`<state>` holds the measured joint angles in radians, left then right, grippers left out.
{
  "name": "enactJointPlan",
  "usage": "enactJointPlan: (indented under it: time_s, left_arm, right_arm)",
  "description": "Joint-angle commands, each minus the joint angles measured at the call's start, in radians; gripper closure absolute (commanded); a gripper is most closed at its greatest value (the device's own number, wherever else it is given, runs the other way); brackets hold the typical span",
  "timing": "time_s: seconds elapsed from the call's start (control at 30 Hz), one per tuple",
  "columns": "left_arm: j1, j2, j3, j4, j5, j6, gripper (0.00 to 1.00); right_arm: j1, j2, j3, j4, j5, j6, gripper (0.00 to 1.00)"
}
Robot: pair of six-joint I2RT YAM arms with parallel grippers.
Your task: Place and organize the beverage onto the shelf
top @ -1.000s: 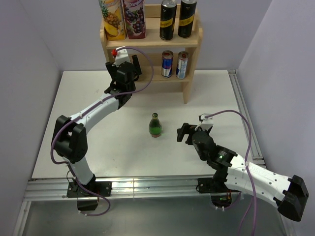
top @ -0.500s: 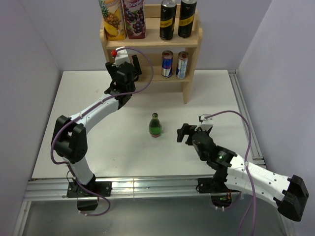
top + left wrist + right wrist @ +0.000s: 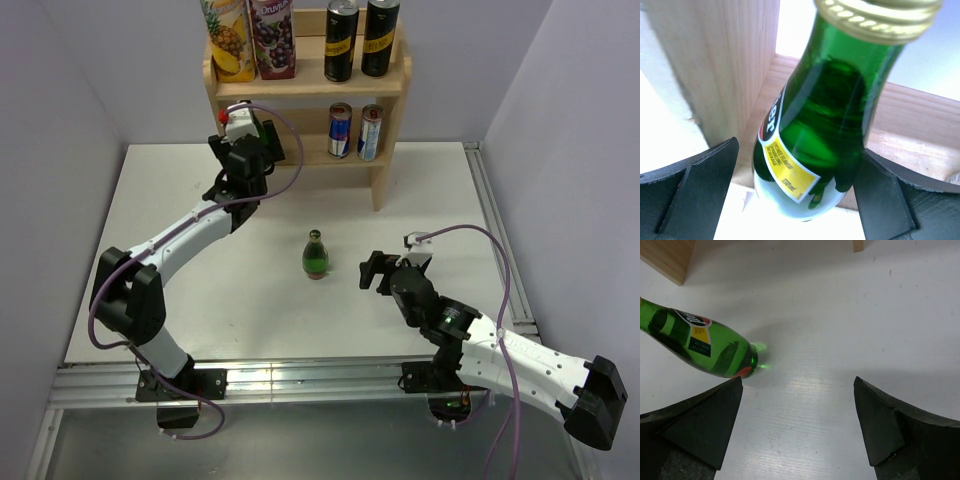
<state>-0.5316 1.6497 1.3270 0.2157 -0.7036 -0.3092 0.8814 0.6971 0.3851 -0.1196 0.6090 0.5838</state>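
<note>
The wooden shelf point(image 3: 381, 180) stands at the table's far side. My left gripper point(image 3: 258, 140) reaches into the left end of its lower tier. In the left wrist view a green bottle point(image 3: 825, 115) with a gold cap stands on the tier beside the shelf's side panel point(image 3: 725, 60). It is between the open fingers of the left gripper point(image 3: 799, 152), with a gap on the left side. A second green bottle point(image 3: 316, 255) point(image 3: 705, 347) stands mid-table. My right gripper point(image 3: 368, 270) point(image 3: 797, 385) hovers open just right of it, holding nothing.
Two juice cartons point(image 3: 250, 35) and two black cans point(image 3: 360, 38) fill the top tier. Two blue-silver cans point(image 3: 355, 130) stand on the lower tier's right half. Walls close in on both sides, and a metal rail point(image 3: 300, 380) runs along the near edge.
My left arm has drawn back slightly from the shelf's lower tier. The right arm and the bottle on the table have not moved.
</note>
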Motion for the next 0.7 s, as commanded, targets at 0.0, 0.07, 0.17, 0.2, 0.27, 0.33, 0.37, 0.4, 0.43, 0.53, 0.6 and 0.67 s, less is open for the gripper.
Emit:
enactJointPlan:
  time_s: [0.0, 0.07, 0.17, 0.2, 0.27, 0.33, 0.37, 0.4, 0.43, 0.53, 0.6, 0.67]
  left_arm:
    - [0.027, -0.071, -0.012, -0.003, -0.053, -0.005, 0.02]
    - [0.025, -0.071, -0.008, -0.010, -0.043, 0.001, 0.02]
    - [0.024, -0.062, 0.000, -0.018, -0.045, 0.005, 0.02]
    - [0.025, -0.057, 0.003, -0.019, -0.045, 0.005, 0.02]
    - [0.024, -0.048, 0.006, -0.022, -0.037, 0.005, 0.02]
    - [0.025, -0.036, 0.008, -0.022, -0.033, 0.001, 0.02]
    - [0.024, -0.031, 0.011, -0.018, -0.031, 0.002, 0.03]
    - [0.025, -0.027, 0.012, -0.018, -0.031, 0.002, 0.04]
    - [0.024, -0.015, 0.017, -0.018, -0.031, 0.002, 0.06]
    - [0.024, 0.012, 0.029, -0.013, -0.043, 0.008, 0.17]
    - [0.025, 0.027, 0.037, -0.010, -0.051, 0.009, 0.30]
    - [0.027, 0.047, 0.047, -0.007, -0.051, 0.012, 0.35]
  right_arm:
    - [0.007, -0.002, -0.008, 0.031, 0.025, 0.010, 0.01]
    - [0.007, -0.004, -0.009, 0.031, 0.023, 0.010, 0.01]
    - [0.008, -0.008, -0.011, 0.031, 0.025, 0.010, 0.01]
    - [0.008, -0.010, -0.011, 0.031, 0.025, 0.010, 0.01]
    - [0.007, -0.010, -0.011, 0.031, 0.025, 0.010, 0.01]
    - [0.008, -0.010, -0.012, 0.032, 0.026, 0.011, 0.01]
    - [0.007, -0.011, -0.012, 0.032, 0.026, 0.010, 0.01]
    - [0.008, -0.013, -0.012, 0.032, 0.026, 0.011, 0.01]
    - [0.007, -0.013, -0.012, 0.032, 0.026, 0.011, 0.01]
    - [0.008, -0.015, -0.015, 0.032, 0.028, 0.011, 0.01]
    - [0.008, -0.019, -0.015, 0.032, 0.029, 0.011, 0.01]
    - [0.008, -0.018, -0.015, 0.034, 0.029, 0.011, 0.01]
